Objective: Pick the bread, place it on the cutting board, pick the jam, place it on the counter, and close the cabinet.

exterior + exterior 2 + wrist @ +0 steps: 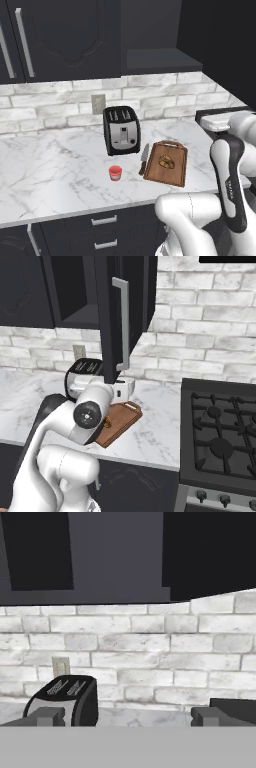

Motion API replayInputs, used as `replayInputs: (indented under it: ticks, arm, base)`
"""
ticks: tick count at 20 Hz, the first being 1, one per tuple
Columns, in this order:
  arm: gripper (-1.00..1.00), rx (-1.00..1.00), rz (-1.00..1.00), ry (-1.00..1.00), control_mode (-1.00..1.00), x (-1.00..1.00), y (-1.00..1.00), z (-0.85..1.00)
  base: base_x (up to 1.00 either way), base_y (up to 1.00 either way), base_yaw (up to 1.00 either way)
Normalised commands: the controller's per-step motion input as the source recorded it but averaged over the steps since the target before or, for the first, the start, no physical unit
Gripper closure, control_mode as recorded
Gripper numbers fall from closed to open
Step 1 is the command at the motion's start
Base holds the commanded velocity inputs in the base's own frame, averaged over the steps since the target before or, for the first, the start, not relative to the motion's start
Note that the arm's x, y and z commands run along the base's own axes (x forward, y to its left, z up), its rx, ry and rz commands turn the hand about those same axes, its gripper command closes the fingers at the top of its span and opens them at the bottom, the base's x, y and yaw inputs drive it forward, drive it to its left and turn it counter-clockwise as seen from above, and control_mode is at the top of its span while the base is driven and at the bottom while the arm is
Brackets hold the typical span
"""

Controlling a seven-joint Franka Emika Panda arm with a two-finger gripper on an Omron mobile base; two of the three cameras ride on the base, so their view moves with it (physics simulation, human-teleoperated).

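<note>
Left base view, left to right: closed cabinet door (65, 37) upper left with a silver bar handle (24, 42). Below it, the marble tabletop (50, 170). Toaster (121, 130) stands near the brick backsplash. The jam (115, 173) sits upright on the tabletop in front of the toaster, apart from it. A knife (144, 159) lies just beside the left edge of the cutting board (176, 167). The bread (166, 161) rests on the board, near its middle.

Right base view: one cabinet door (111, 311) stands open; stove (220, 431) at right.

Hand view: pincer (127, 717) released, fingertips (47, 716) wide apart, nothing between them, facing the brick wall.
</note>
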Motion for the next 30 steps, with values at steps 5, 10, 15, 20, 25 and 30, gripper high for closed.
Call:
replayInputs:
  ticks: [5,10,15,20,25,30]
  arm:
    - [-1.0,0.0,0.04,-0.11,-1.0,-0.04,-0.14,0.03]
    - [-1.0,0.0,0.05,-0.12,-1.0,-0.09,-0.18,0.06]
    - [-1.0,0.0,0.05,-0.11,-1.0,-0.16,-0.16,0.06]
    - [-1.0,0.0,0.04,-0.09,-1.0,-0.19,-0.13,0.08]
    - [-1.0,0.0,0.03,-0.08,-1.0,-0.16,-0.08,0.04]
    - [-1.0,0.0,0.04,-0.07,-1.0,-0.21,-0.03,0.01]
  base:
    - [0.0,0.0,0.0]
    - [0.0,0.0,0.0]
    - [0.0,0.0,0.0]
    - [0.0,0.0,0.0]
    - [0.0,0.0,0.0]
    - [0.0,0.0,0.0]
